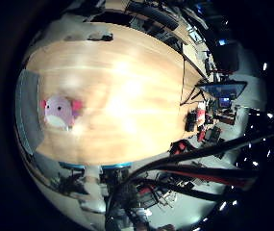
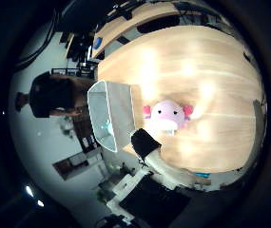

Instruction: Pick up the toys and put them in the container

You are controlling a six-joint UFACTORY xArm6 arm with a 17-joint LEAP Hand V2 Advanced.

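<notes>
A pink and white plush toy lies on the light wooden table, right beside a grey open container. The right little finger side palm view shows the same toy next to the container at the table's edge. Part of my right hand reaches into the right thumb side palm view near the toy. The hand is well above the table, which shows almost whole in each view. A small light-blue item shows inside the container.
A dark fingertip of my right hand shows at one end of the table. A screen and red and black equipment stand just off the table's side. Dark stands and bars cross below the hand.
</notes>
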